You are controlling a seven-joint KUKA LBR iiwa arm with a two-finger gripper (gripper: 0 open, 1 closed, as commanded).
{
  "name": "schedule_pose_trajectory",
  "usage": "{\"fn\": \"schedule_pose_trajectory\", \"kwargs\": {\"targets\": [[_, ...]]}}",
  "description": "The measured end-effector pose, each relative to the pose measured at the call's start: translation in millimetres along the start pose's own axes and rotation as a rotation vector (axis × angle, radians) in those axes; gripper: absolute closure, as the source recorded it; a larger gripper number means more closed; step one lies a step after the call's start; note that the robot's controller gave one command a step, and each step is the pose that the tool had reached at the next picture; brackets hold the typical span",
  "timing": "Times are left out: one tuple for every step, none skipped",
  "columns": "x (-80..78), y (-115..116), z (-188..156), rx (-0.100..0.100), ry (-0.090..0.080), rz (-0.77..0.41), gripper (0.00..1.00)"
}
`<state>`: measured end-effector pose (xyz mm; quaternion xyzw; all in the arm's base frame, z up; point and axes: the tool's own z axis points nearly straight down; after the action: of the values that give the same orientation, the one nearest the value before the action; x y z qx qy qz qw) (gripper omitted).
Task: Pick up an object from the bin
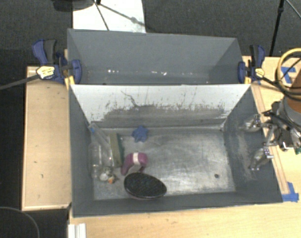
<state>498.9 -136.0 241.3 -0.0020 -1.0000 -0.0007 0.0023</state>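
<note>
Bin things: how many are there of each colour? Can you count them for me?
Blue: 1, the small crumpled thing
Purple and white: 1, the lump
Black: 1, the oval mesh thing
Clear: 1, the bottle-like thing
Green: 1, the thin stick
White and orange: 1, the small thing at the front end of the bottle
Total: 6 that I can tell apart

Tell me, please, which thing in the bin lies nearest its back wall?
The small blue piece; the pink item, black oval and clear bottle lie nearer the front.
</note>
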Motion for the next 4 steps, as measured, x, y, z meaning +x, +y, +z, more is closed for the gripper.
{"fn": "schedule_pose_trajectory", "kwargs": {"targets": [[-48.3,41.2,142.6,-0.001,-0.001,-0.012,0.00],[-32.4,98.8,84.3,-0.001,-0.013,-0.034,0.00],[2.6,123.3,46.7,0.000,-0.007,-0.030,0.00],[21.7,190.6,115.0,-0.002,0.001,-0.067,0.00]]}}
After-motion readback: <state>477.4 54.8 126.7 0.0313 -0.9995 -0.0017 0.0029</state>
